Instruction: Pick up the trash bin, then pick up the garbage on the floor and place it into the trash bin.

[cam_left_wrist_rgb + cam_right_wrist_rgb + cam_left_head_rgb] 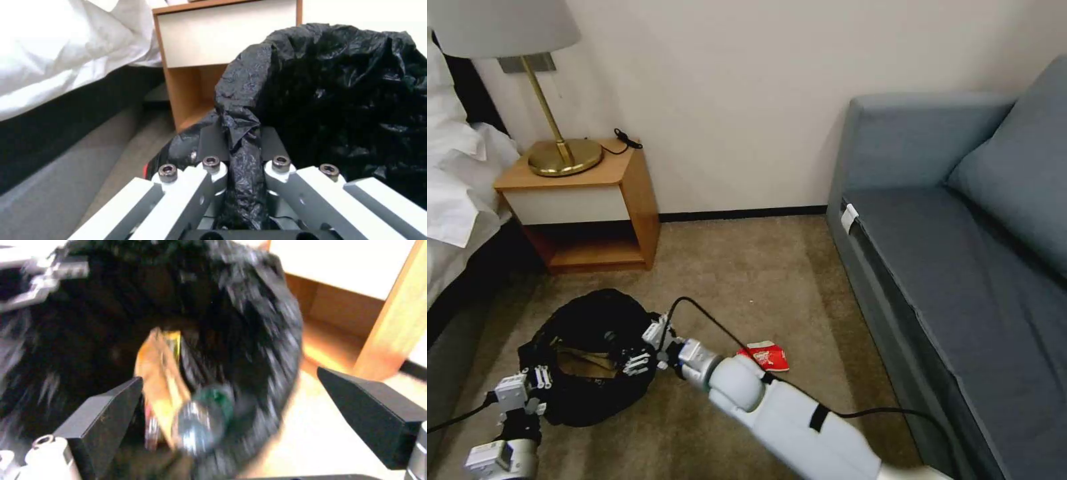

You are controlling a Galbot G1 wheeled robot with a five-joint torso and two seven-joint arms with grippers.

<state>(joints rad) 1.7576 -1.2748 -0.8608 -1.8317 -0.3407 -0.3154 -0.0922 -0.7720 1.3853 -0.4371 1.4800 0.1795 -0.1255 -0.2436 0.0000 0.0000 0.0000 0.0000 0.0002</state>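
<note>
Left pincer (540,381) pinches the trash bin (594,333) rim while the right pincer (639,352) hangs spread over its mouth.

From the head, the bin is held above the carpet (747,280) before the nightstand (584,200), and a red snack packet (767,355) lies on the floor just beside the right forearm, near the sofa (960,267). The left wrist view adds the grip itself: a fold of black bag (242,160) squeezed between the fingers (186,186), bed (66,50) alongside. The right wrist view, blurred, looks between wide-apart pads (106,413) into the bin, where a gold-brown wrapper (160,373) and a small bottle (200,420) with green label are seen.
</note>
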